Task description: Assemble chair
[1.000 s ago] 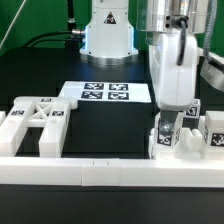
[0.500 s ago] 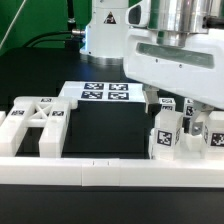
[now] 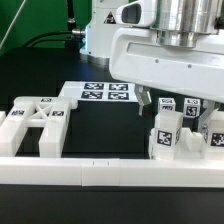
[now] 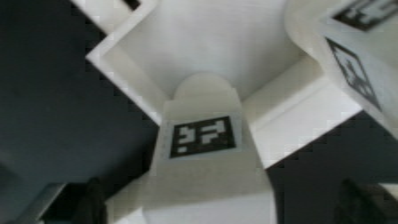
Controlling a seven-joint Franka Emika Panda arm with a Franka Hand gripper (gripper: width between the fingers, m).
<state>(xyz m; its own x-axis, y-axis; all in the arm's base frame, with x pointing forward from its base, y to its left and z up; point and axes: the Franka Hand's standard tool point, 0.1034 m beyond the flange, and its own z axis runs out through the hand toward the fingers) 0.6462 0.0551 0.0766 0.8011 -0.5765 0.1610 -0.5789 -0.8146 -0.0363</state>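
The black, matte table (image 3: 100, 130) filled most of the exterior view. Above it hung the Franka arm (image 3: 170, 55), its smooth white housing blocking the upper part of the exterior view's right. A long plain white border rail (image 3: 100, 172) ran along the table's near edge.

At the exterior view's left, just behind the rail, lay the X-braced frame (image 3: 35, 125). It was blocky white plastic with crossed bars, and it bore small square black-and-white tags. Behind it, toward the middle, the marker board (image 3: 105, 93) lay thin and flat, printed with four patterned squares.

The cluster of chair parts (image 3: 200, 135) stood at the exterior view's right, just behind the rail. These were upright white blocks, each with a patterned tag on its face. The front one was a peg (image 3: 166, 135), standing straight.

The gripper (image 3: 175, 112) was low over this cluster with its jaws spread wide. One grey finger (image 3: 143, 101) hung apart from the peg, toward the marker board. In the wrist view a white, round-ended piece (image 4: 205, 140) with a square tag lay between the jaws. It was probably that same peg, though the close view was too blurred to be sure. Nothing was pinched, and no finger could be seen touching a part.
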